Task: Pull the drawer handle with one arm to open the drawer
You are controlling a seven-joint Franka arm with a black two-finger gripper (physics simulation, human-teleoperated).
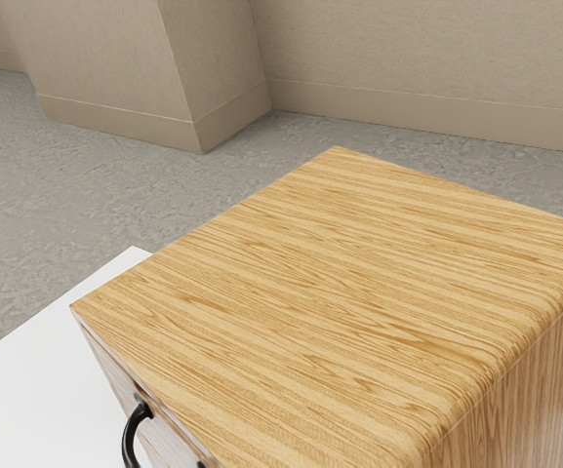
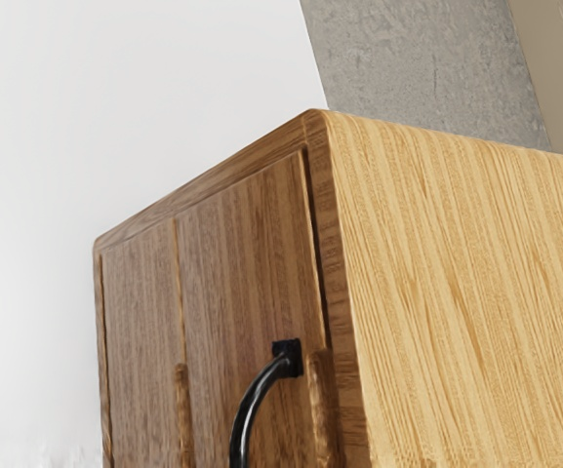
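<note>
A light wooden cabinet (image 1: 359, 292) stands on a white table (image 1: 37, 390), and its broad grained top takes up most of the exterior view. On its darker front face, at the exterior view's lower left, curves a black drawer handle (image 1: 133, 434). In the wrist view my hand faces that front from close by. The drawer front (image 2: 242, 273) lies flush with the cabinet's (image 2: 457, 292) frame. The black handle (image 2: 260, 400) arches out from its mount on the drawer front, a short way ahead of my hand.
The white table top (image 2: 115, 117) stretches out in front of the cabinet's face. Beyond lies grey concrete floor (image 1: 66, 195), closed off by beige walls (image 1: 408, 49) with a jutting corner (image 1: 193, 88) at the back.
</note>
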